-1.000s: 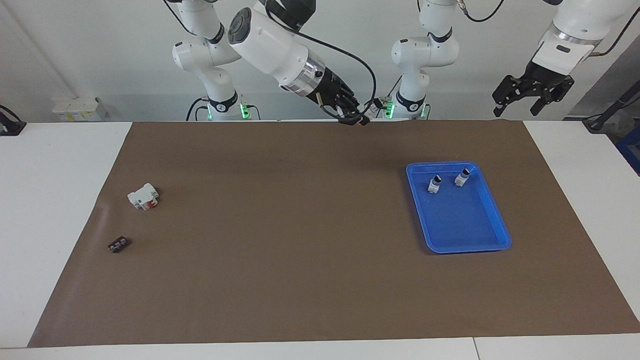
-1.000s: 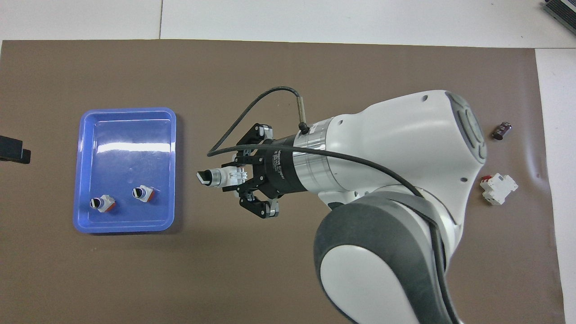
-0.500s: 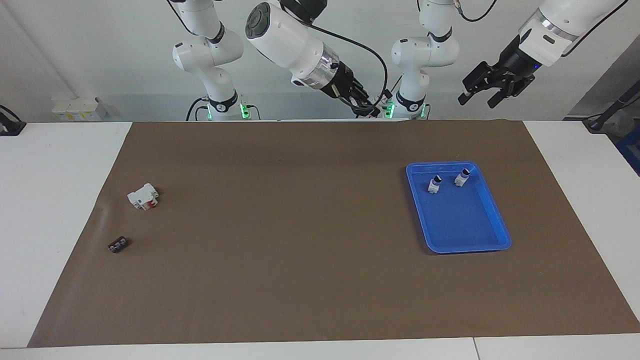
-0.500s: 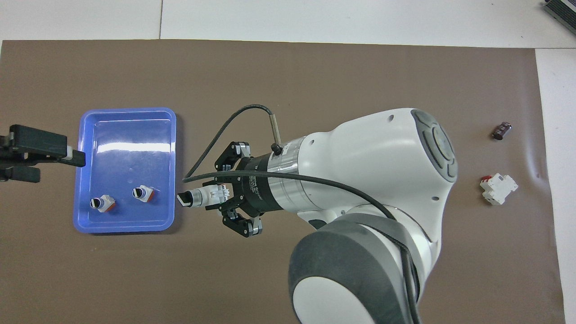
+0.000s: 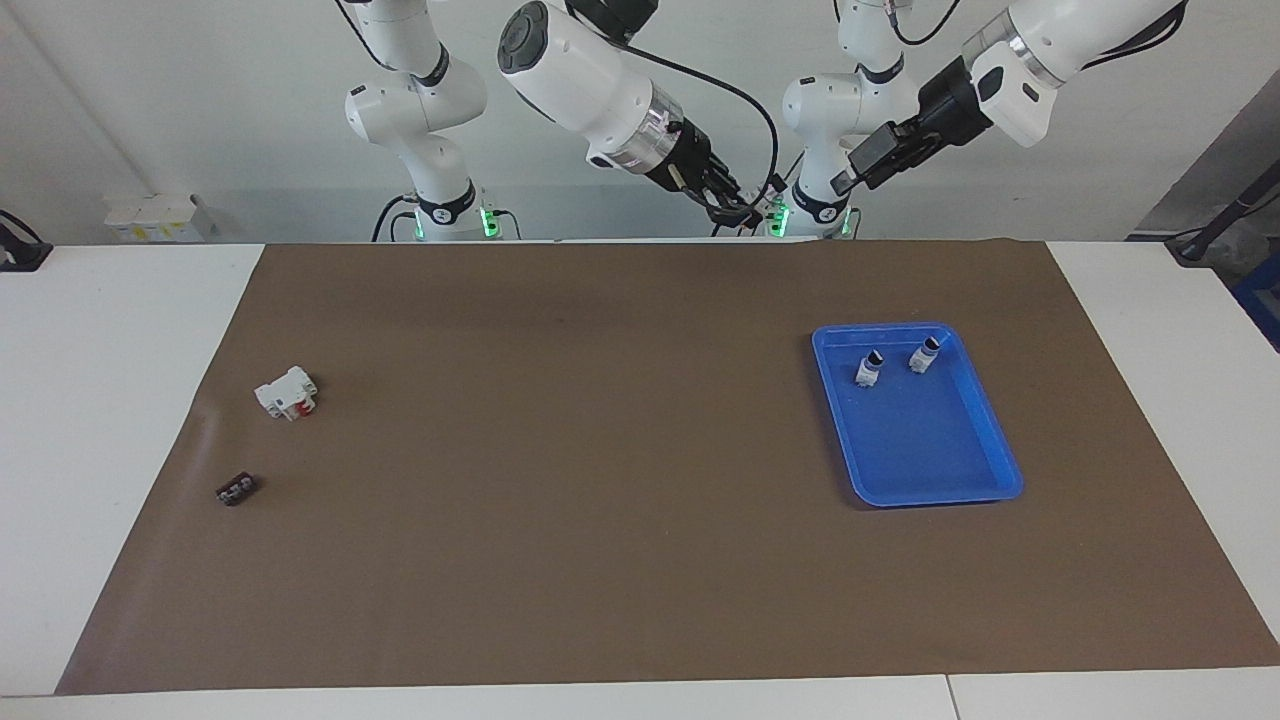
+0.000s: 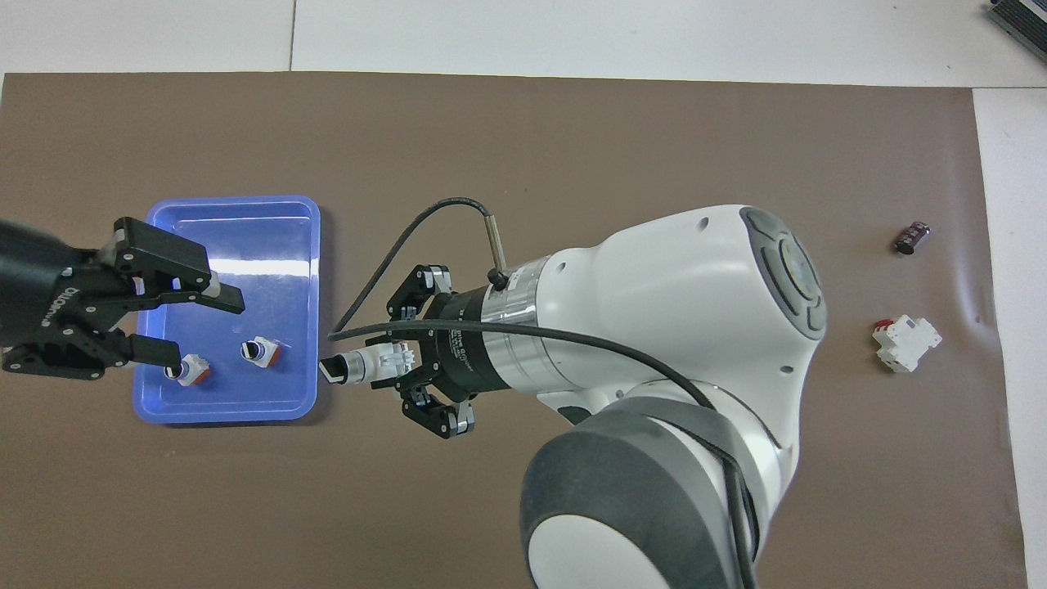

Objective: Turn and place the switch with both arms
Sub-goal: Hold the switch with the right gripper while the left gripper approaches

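Up by the robots' end, the right gripper [image 6: 384, 366] hung in the air over the brown mat [image 5: 600, 480], just beside the blue tray [image 6: 304, 245], its fingers clamped on the switch [image 6: 360, 366]. The switch lay level in that grip, black tip pointing toward the left arm's end of the table. The left gripper [image 6: 192, 325] was raised over the tray's edge, pointing toward the switch, its jaws apart and nothing between them. The two grippers were near each other but not touching. In the tray, at its end nearer the robots, stood two small white pieces [image 5: 867, 370] [image 5: 923, 356] with black tips, side by side and apart. Toward the right arm's end of the table a white block with red parts [image 5: 287, 393] lay on the mat, and farther from the robots than that sat a small dark part [image 5: 237, 490], the two well apart from each other.
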{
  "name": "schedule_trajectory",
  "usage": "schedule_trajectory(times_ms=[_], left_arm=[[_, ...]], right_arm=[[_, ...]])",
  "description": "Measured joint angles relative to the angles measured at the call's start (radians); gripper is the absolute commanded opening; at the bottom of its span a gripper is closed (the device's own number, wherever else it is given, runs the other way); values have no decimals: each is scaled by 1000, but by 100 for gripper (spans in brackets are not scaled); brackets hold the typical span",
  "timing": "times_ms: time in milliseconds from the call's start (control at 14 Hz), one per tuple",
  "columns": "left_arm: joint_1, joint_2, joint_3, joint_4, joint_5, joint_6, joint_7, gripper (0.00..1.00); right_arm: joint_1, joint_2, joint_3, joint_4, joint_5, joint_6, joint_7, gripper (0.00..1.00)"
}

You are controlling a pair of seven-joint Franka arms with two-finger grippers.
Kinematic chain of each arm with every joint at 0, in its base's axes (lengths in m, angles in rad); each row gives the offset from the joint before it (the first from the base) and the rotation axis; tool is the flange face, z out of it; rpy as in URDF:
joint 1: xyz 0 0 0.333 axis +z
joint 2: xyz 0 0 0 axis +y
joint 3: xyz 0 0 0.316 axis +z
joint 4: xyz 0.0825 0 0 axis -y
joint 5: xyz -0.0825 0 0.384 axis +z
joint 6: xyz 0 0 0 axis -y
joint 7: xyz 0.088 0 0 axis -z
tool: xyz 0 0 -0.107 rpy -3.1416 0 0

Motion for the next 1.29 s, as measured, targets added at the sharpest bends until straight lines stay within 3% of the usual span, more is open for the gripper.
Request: schedule_trajectory(times_ms=[214,500,786,1286], left_arm=[[-7,-49,1,-75,-42,38,-115,65],[-22,-125,-29,-177,-74,176,-244,37],[-23,-206,-33,-278,-137,274,-315,36],[-23,-256,-61,-383,-193,433,-326,36]], right_arm=[[0,0,0,-2,-4,0,-1,0],[0,-1,0,-2,-6,0,-3,0],[0,-1,0,-2,-6,0,-3,0],[-1,-1,-1,-2,-12,0,-3,0]])
